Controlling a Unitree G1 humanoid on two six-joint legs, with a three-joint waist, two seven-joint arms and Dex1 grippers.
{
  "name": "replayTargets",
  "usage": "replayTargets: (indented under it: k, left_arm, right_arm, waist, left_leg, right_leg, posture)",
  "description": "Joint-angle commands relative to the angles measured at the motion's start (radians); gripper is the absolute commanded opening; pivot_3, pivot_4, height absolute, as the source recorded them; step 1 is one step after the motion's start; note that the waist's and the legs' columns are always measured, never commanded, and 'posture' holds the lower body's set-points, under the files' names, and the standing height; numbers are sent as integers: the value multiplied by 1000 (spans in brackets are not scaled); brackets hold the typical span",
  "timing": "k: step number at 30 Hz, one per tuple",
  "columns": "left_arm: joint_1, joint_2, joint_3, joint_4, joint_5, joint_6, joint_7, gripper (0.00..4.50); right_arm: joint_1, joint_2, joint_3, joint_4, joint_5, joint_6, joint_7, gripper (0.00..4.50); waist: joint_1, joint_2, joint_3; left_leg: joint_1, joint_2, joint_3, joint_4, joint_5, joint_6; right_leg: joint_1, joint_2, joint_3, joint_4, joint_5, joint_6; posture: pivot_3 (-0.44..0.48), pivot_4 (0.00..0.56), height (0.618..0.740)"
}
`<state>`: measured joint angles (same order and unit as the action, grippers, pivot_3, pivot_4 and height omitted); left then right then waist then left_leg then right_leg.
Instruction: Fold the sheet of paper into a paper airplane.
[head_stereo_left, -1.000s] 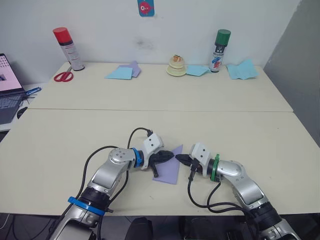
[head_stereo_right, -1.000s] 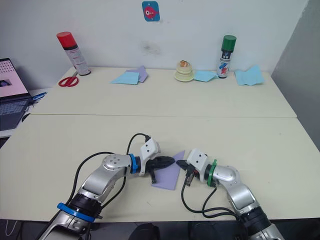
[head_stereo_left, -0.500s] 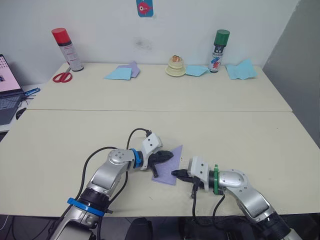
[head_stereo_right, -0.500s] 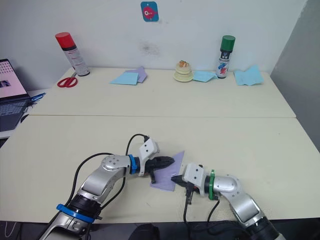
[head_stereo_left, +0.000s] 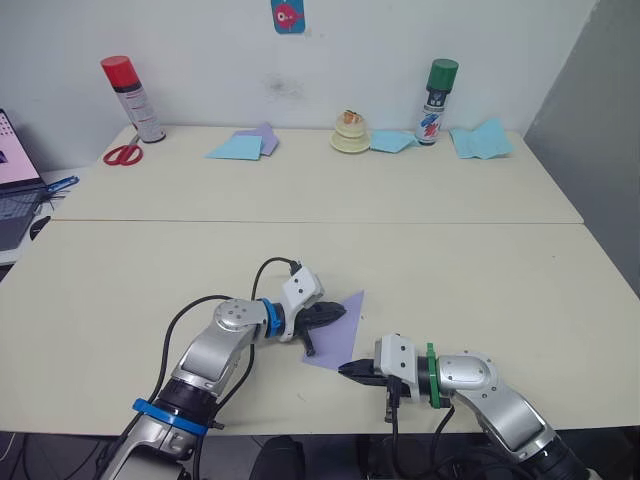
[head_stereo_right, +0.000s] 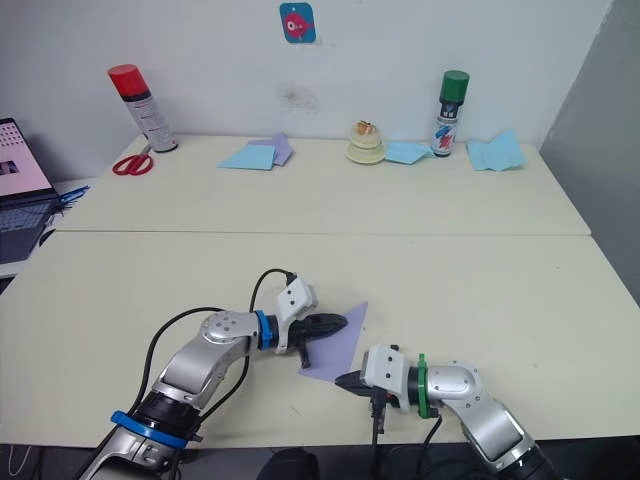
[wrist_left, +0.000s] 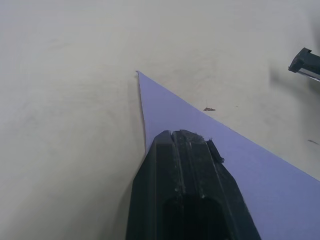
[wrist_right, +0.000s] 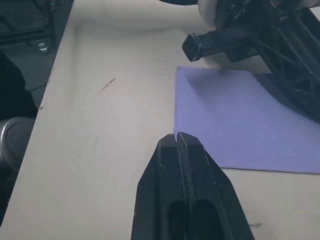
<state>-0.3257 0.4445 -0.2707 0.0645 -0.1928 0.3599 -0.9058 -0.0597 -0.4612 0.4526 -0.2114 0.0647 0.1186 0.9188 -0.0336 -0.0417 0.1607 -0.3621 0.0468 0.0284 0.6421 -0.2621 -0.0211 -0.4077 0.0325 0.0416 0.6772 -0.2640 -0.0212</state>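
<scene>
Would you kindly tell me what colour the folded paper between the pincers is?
Plain lavender-purple paper, clearest in the right wrist view.

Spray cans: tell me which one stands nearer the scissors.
The red-capped spray can, at the table's far left corner, stands right beside the red-handled scissors. The green-capped spray can stands far off to the right, by the light blue papers.

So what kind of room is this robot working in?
Probably an office or lab workroom: plain pale tables against a white wall, a laptop to one side, and craft supplies along the back, such as scissors, spray cans and light blue papers.
</scene>
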Motion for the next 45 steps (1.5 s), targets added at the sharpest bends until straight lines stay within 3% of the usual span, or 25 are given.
replayTargets:
  k: [1,6,16,32,38,45]
  left_arm:
    - [48,40,-2,55,41,33,16,23]
    - [59,51,-8,47,47,26,9,23]
    - [75,82,-1,37,41,23,-1,23]
    - [96,81,-6,25,35,32,15,23]
    - [96,75,-3,27,30,31,17,23]
    - [88,65,64,-66,-56,-3,-17,23]
  right_arm:
    - [-11,26,-52,-17,33,-24,-37,0]
    - [-68,88,-144,-19,61,9,-131,0]
    - [-210,197,-113,204,-74,0,-277,0]
    - [-205,186,-152,328,-140,124,-379,0]
    - [-207,213,-170,303,-104,86,-383,0]
    - [-185,204,-214,96,-12,57,-321,0]
  waist:
    - [0,0,1]
    - [-3,-1,2]
    - [-10,-1,2]
    - [-16,-1,-1]
    - [-16,-1,-2]
    - [-17,0,4]
  left_leg:
    - [0,0,0,0,0,0]
    - [-1,0,1,0,0,0]
    - [-1,1,1,-4,0,0]
    - [0,0,2,-8,0,0]
    - [0,0,2,-8,0,0]
    - [-3,0,2,-8,0,0]
  right_leg:
    - [0,0,0,0,0,0]
    - [-2,0,0,1,0,0]
    - [-3,0,0,1,0,1]
    - [-3,0,1,1,1,2]
    - [-2,0,1,1,1,1]
    - [-7,0,1,1,1,2]
  posture:
    - [0,150,725]
    - [0,150,725]
    - [0,150,725]
    - [0,150,725]
    - [0,150,725]
    - [0,150,725]
